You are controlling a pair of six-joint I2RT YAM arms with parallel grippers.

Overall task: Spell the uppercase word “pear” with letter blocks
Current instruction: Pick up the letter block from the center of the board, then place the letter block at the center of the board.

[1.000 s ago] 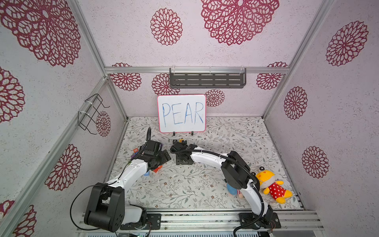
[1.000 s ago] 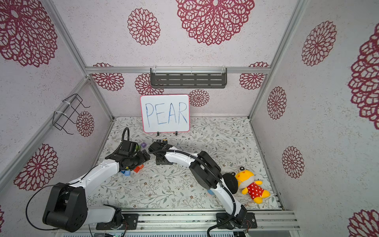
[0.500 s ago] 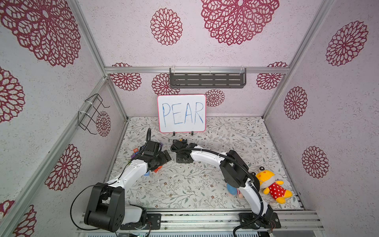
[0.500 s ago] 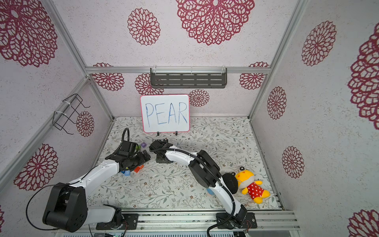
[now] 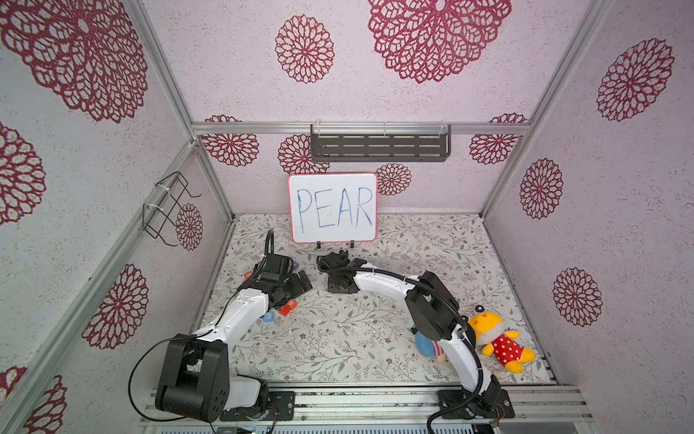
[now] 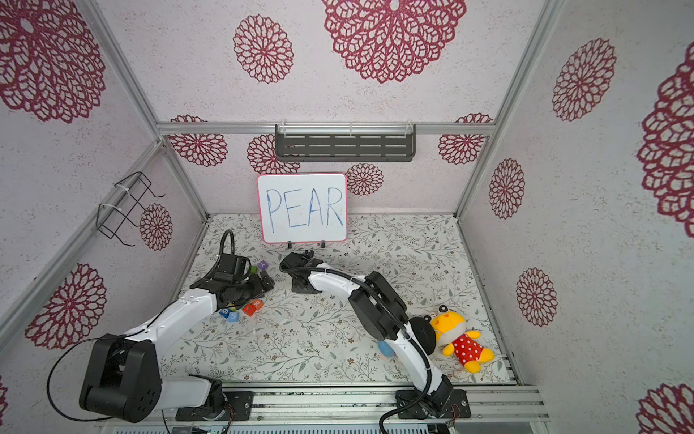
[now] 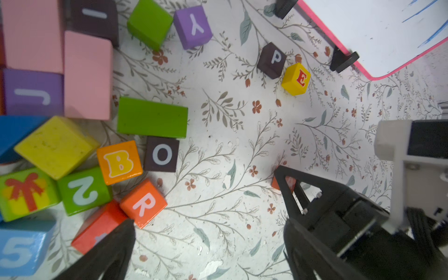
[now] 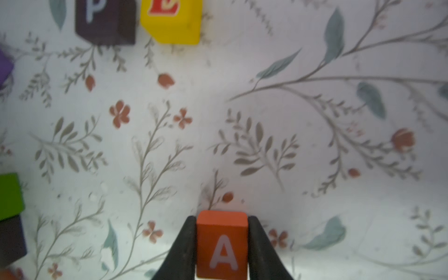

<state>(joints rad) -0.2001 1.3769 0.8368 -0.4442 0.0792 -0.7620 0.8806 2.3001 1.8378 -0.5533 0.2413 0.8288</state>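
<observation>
Now right tool (image 8: 221, 219) has clamped the A block (image 8: 221, 244) (left tool (image 7: 204, 196) spread wider).

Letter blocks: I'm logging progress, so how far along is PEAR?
Done: dark wooden P cube and yellow E cube sit side by side. In hand: right gripper shut on orange A cube. To do: orange R cube lies loose beside the open left gripper.

Glossy painted B block (image 7: 119, 163), matt A block (image 8: 221, 244) — wood-like, glossy whiteboard (image 5: 332, 208), plush cloth toy (image 5: 492, 330)
</observation>
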